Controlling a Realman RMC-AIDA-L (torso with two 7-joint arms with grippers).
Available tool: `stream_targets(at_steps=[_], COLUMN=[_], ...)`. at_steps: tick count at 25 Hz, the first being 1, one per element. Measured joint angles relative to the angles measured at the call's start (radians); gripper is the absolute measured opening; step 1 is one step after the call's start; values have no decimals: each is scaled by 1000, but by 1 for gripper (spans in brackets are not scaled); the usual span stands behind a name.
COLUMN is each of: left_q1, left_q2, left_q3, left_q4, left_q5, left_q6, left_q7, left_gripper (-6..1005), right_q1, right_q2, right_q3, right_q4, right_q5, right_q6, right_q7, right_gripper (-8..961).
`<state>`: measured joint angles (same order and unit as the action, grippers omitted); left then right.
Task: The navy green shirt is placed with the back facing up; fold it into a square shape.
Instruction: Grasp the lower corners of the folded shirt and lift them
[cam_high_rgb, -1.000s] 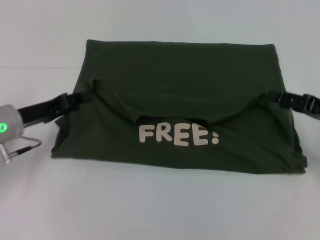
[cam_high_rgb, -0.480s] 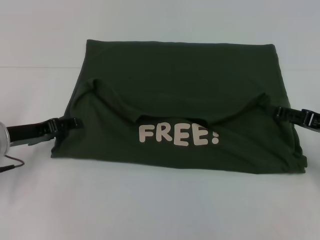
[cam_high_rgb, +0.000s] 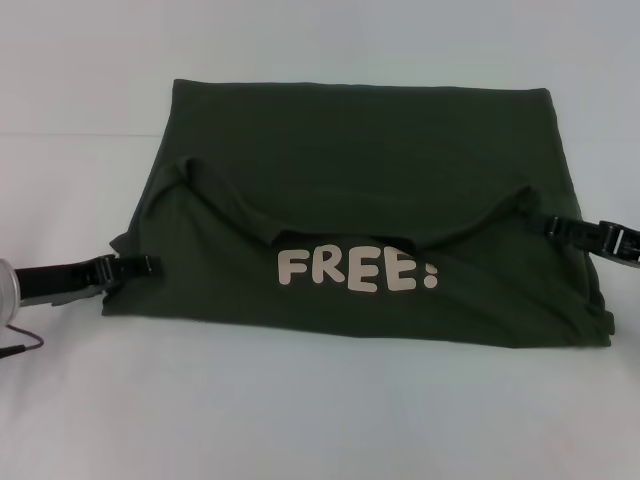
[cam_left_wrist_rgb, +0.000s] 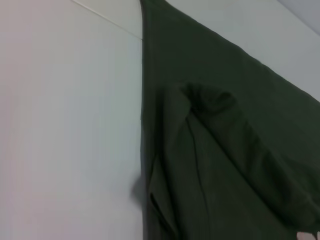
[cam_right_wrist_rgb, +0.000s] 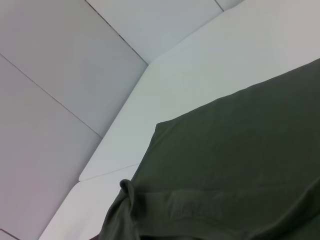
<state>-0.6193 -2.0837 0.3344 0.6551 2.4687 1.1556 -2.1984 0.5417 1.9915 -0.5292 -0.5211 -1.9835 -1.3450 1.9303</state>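
Note:
The navy green shirt (cam_high_rgb: 370, 150) lies on the white table, its lower part folded up so the off-white letters FREE (cam_high_rgb: 355, 270) face up. The folded flap's corners rest at the left (cam_high_rgb: 185, 168) and at the right (cam_high_rgb: 522, 195). My left gripper (cam_high_rgb: 148, 265) is low at the shirt's left edge, open and holding nothing. At the shirt's right edge my right gripper (cam_high_rgb: 548, 227) is open too, just off the flap's right corner. Both wrist views show the shirt (cam_left_wrist_rgb: 225, 150) (cam_right_wrist_rgb: 240, 160) and the table, not the fingers.
The white table (cam_high_rgb: 300, 420) extends around the shirt on all sides. A seam line in the tabletop (cam_high_rgb: 70, 133) runs behind the shirt's left side. A thin cable (cam_high_rgb: 20, 345) hangs from my left arm.
Both grippers let go of the flap's corners, which stay lying on the shirt. The left gripper drew back and toward the near-left edge; the right one shifted slightly toward the near side.

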Motion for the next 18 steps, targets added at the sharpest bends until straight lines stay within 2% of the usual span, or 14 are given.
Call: stream_targets(at_steps=[12, 18], left_q1=[-1, -3], left_q2=[-2, -3], left_q3=[36, 48], left_q4=[6, 16], left_q5=[24, 43], left_q6=[72, 60], left_q7=[-1, 1], left_gripper=[757, 755], right_q1=[-3, -2], right_q2=[3, 7], right_q3=[-3, -12], right_q4=[3, 3], right_q5=[-1, -1], right_q6=[-2, -3], right_q7=[-1, -1], right_gripper=[744, 742])
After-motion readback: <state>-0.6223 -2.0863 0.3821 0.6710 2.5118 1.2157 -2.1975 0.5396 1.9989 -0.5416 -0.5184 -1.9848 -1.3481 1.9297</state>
